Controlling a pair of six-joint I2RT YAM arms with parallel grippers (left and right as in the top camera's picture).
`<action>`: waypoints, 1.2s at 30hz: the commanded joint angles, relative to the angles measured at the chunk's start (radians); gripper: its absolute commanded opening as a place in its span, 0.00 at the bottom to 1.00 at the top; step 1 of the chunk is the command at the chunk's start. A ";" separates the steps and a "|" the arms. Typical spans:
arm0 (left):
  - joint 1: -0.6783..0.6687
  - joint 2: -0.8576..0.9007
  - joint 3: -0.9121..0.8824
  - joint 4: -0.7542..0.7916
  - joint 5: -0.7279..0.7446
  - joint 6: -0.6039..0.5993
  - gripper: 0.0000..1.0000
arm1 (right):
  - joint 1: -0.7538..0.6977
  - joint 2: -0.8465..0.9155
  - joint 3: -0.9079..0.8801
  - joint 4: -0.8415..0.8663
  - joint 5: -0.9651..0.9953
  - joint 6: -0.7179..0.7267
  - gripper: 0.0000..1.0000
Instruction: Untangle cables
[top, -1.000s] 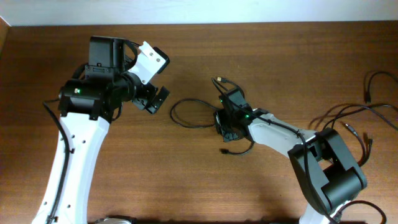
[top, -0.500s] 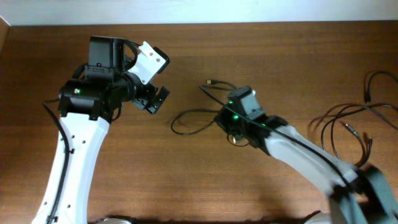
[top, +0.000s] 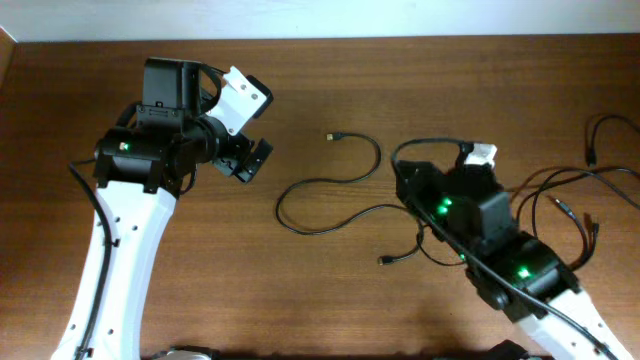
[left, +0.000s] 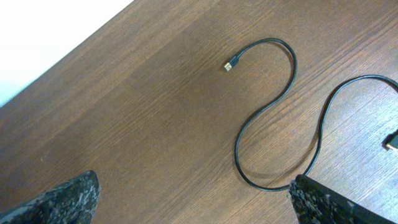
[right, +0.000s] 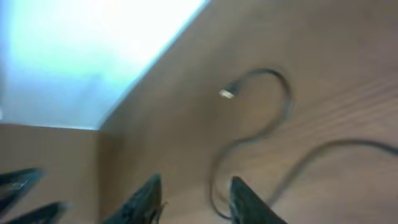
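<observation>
A thin black cable (top: 300, 186) lies in an S-curve mid-table, with its metal-tipped plug (top: 332, 135) at the far end. A second strand ends in a plug (top: 383, 262) near the front. My right gripper (top: 403, 190) is at the right end of these strands. In the right wrist view, which is blurred, its fingers (right: 196, 199) are apart with bare wood between them and the cable (right: 273, 124) beyond. My left gripper (top: 248, 160) hangs wide open left of the loop. The left wrist view (left: 199, 199) shows the cable (left: 273, 106) and its plug (left: 231, 63).
More thin black cables (top: 560, 195) lie in loose tangled loops at the right side of the table, with another cord (top: 600, 128) near the far right edge. A white wall borders the table's far edge (top: 400, 38).
My right arm has pulled back to the right and up. The cable has changed from a loose loop into an S-curve. The left arm has not moved.
</observation>
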 joint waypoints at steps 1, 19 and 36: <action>-0.005 0.002 0.004 0.000 0.014 0.016 0.99 | 0.005 0.127 -0.003 -0.090 0.019 0.120 0.47; 0.252 0.002 0.004 0.129 -0.416 -0.344 0.99 | 0.202 0.629 -0.003 -0.232 -0.241 -1.387 0.99; 0.336 0.002 0.004 0.105 -0.245 -0.325 1.00 | 0.230 0.882 0.288 -0.016 -0.398 -1.435 0.95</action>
